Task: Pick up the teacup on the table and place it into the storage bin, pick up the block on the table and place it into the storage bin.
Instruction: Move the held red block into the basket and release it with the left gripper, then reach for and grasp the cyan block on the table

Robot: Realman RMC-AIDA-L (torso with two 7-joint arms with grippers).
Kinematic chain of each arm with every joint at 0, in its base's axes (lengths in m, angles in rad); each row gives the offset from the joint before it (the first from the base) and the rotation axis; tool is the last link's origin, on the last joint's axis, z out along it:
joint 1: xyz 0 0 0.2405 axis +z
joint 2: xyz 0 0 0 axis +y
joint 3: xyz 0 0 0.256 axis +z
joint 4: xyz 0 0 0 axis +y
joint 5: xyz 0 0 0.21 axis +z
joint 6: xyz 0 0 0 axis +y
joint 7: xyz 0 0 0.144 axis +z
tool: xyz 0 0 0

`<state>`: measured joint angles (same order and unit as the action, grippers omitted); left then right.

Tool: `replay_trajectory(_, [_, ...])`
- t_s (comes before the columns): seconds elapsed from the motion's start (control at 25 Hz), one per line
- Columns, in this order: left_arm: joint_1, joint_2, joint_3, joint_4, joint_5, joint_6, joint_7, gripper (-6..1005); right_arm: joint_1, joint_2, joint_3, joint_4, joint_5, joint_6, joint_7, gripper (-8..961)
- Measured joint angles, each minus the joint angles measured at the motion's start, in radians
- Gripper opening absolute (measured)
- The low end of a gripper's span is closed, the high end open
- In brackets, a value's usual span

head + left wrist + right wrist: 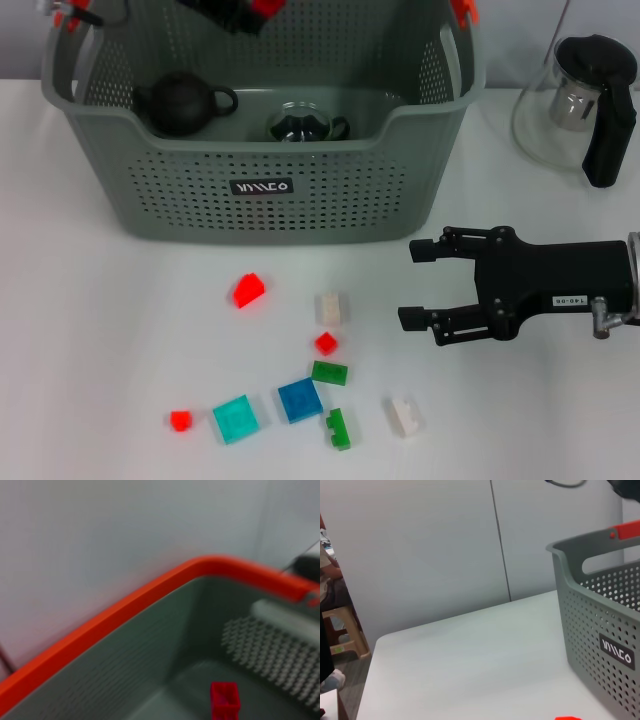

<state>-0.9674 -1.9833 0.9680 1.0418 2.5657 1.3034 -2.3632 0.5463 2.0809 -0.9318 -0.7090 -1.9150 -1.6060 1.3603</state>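
Blocks (320,375) lie scattered on the table in front of the bin (260,190). Your right gripper (420,283) hovers wide open and empty beside them. Pick one isolated block, like the white one (332,308) nearest the jaws, and centre it before closing.

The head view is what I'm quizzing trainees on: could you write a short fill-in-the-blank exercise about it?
1. The black teapot sits inside the storage ____.
2. The right gripper hovers over the table with its fingers ____.
3. The glass pitcher at the table's right has a ____ handle.
4. The bin's small label is ____ with white lettering.

Missing words: bin; open; black; black
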Motion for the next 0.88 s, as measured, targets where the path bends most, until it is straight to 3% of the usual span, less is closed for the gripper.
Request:
replay_trajectory(0.16, [-0.08,-0.037,0.085,-0.108,0.22,-0.1,-0.101,203,0.004,0.001,0.0,-0.001,0.001,0.0,0.0,910])
replay_trajectory(0.28, [-0.119,-0.055,0.118,-0.173,0.282,-0.139,-0.127,236,0.005,0.001,0.0,-0.001,0.001,0.0,0.0,910])
replay_trajectory(0.48, [-0.156,-0.05,0.154,-0.261,0.289,-0.176,-0.187,292,0.006,0.0,-0.001,-0.001,0.002,0.0,0.0,910])
replay_trajectory(0.6, [-0.14,-0.056,0.138,-0.231,0.289,-0.177,-0.187,325,0.006,0.0,-0.001,-0.001,0.002,0.001,0.0,911])
replay_trajectory(0.8, [-0.058,-0.093,0.108,-0.064,0.27,-0.152,-0.169,380,0.006,0.0,-0.001,-0.001,0.002,0.004,-0.001,911])
replay_trajectory(0.88, [-0.023,-0.106,0.089,0.003,0.225,-0.129,-0.151,454,0.005,0.0,-0.001,-0.001,0.002,0.007,-0.001,911])
